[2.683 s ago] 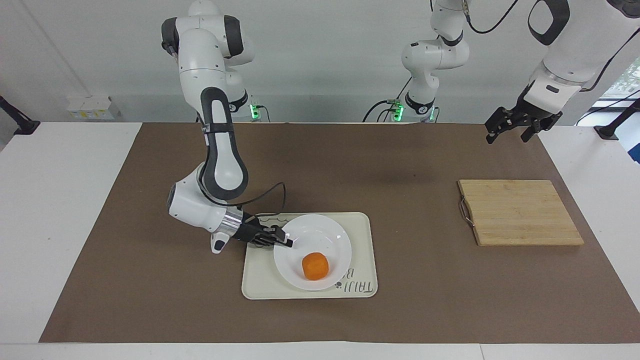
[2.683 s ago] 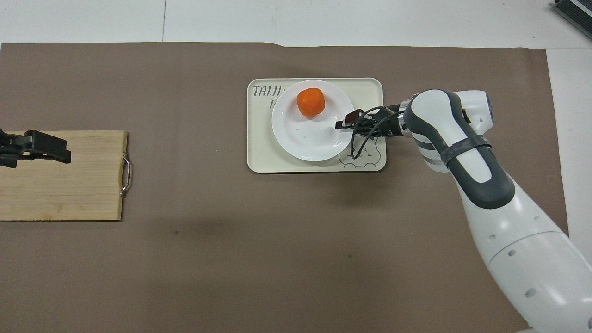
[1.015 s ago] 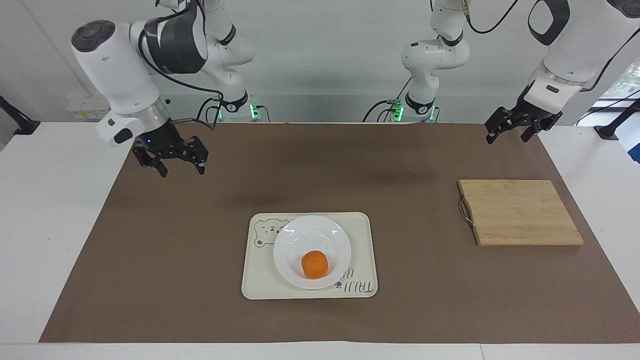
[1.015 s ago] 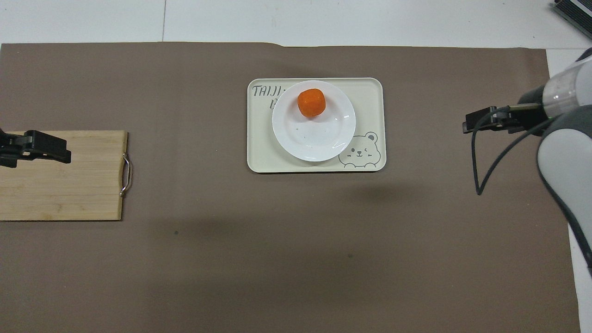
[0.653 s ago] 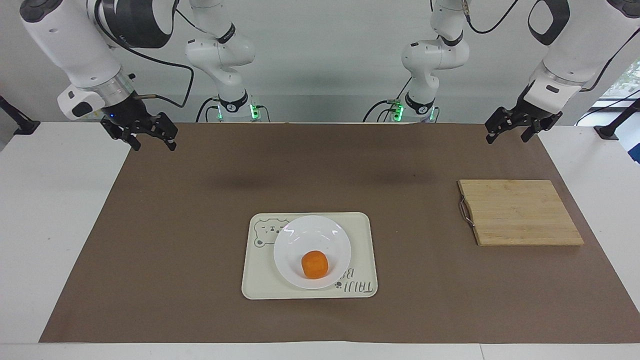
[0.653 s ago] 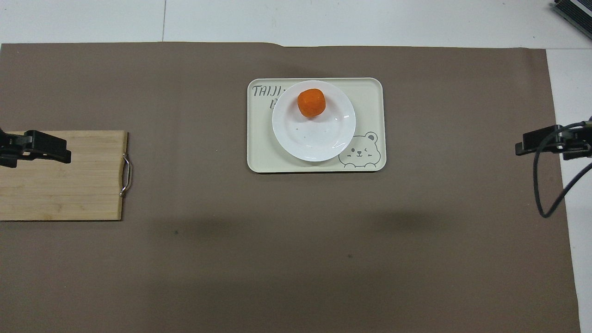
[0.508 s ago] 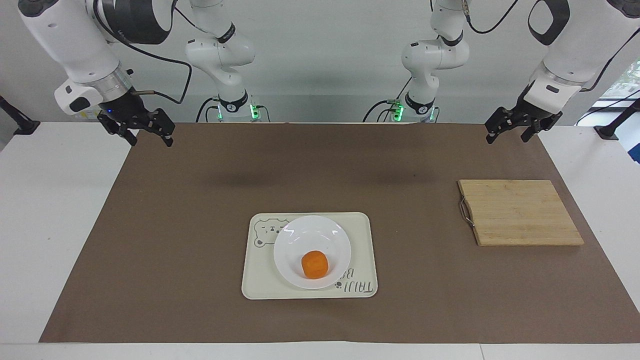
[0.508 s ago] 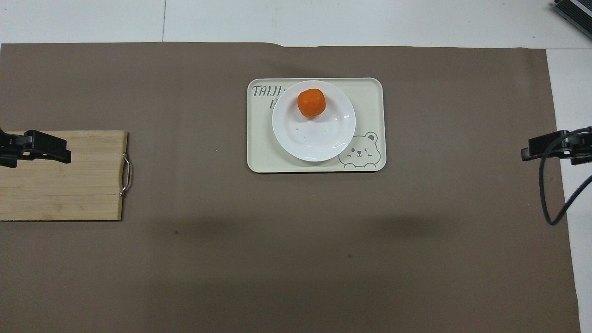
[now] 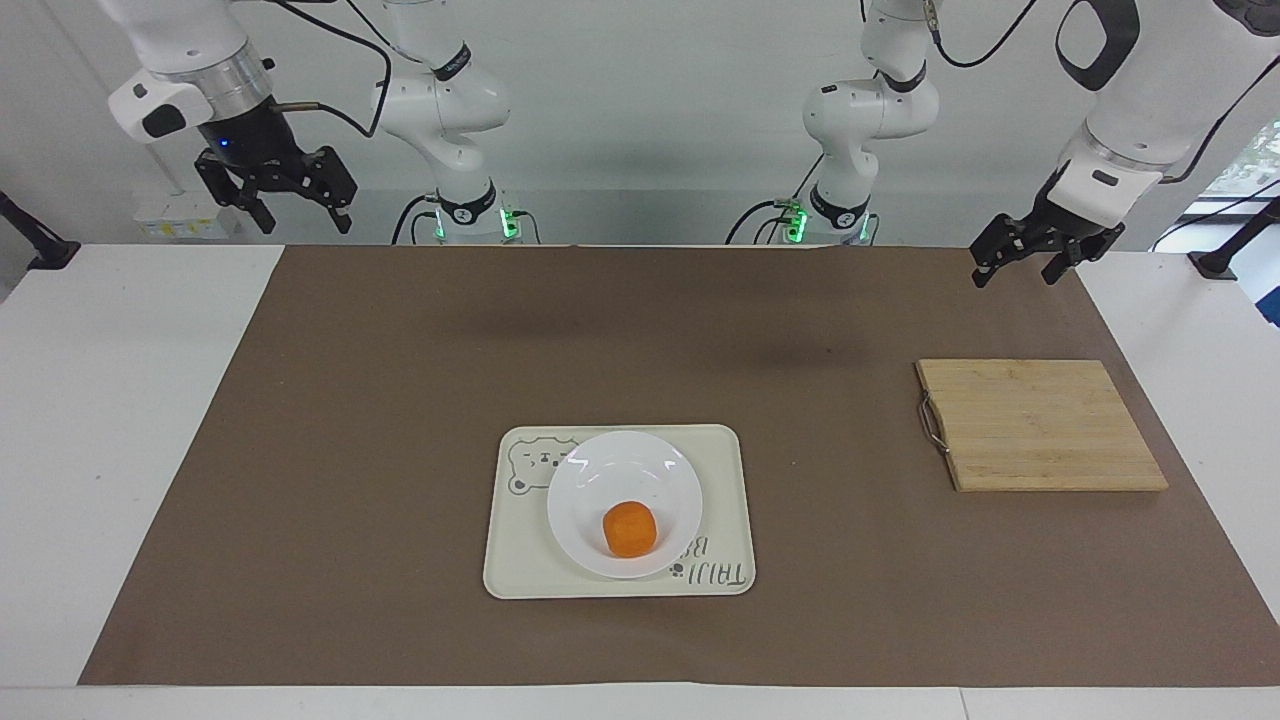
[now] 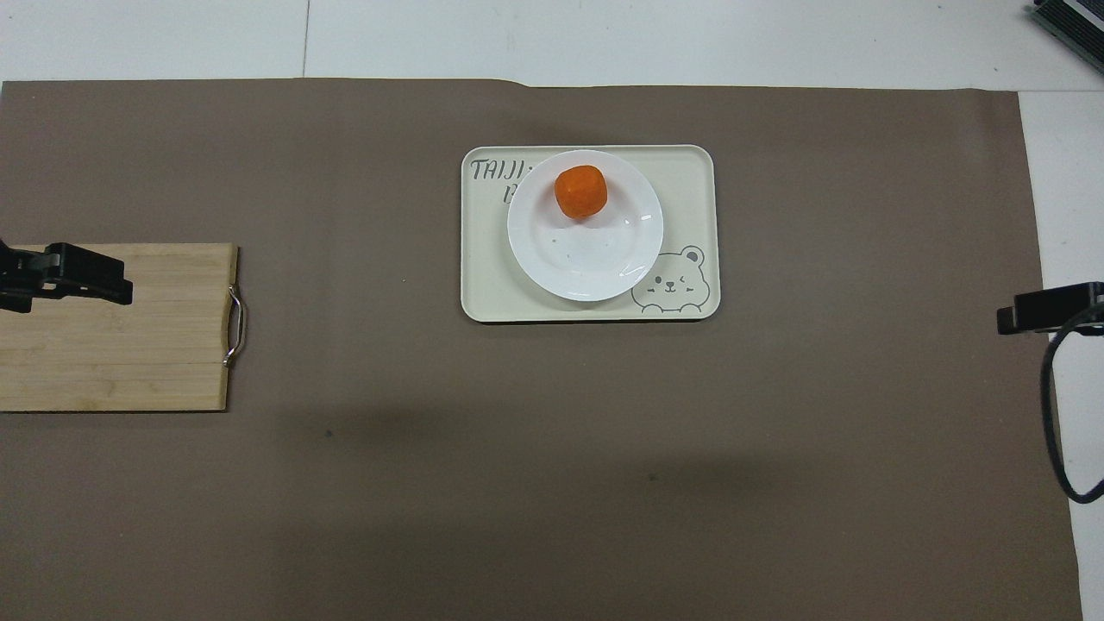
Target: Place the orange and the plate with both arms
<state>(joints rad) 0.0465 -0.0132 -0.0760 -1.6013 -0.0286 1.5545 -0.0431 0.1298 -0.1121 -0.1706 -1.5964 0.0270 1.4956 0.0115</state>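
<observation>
Pincers first: our right pincer (image 9: pixel 275 190) hung high over the right arm's end of the desk (image 9: pixel 120 420), fingers spread apart and holding nothing. Our left pincer (image 9: pixel 1030 258) hung above the left arm's end, over the wooden cutting board (image 9: pixel 1040 425); its fingers also looked parted and empty. The left arm seemed parked; the right was still moving.

Moving outward, the orange (image 9: pixel 630 529) sat in the plate (image 9: pixel 590 480), and the plate rested on the cream tray (image 9: pixel 720 470) w/ the bear drawing, roughly mid-desk. In the overhead view the orange (image 10: pixel 580 191) lay off-centre in the plate (image 10: pixel 595 259), up against the part of the rim farther from the robots.

We judged the placing basically done, so risks were mostly about disturbance. The orange was round & unrestrained; any knock to the tray or plate could have rolled it over the shallow rim, esp. since it was already so close to that rim. The glossy plate could also have slid on the smooth tray if nudged. If either arm had swung back low across the middle, it might have clipped the plate. The loose cable (image 10: pixel 1052 414) trailing from the right arm looked like a snag hazard too.
</observation>
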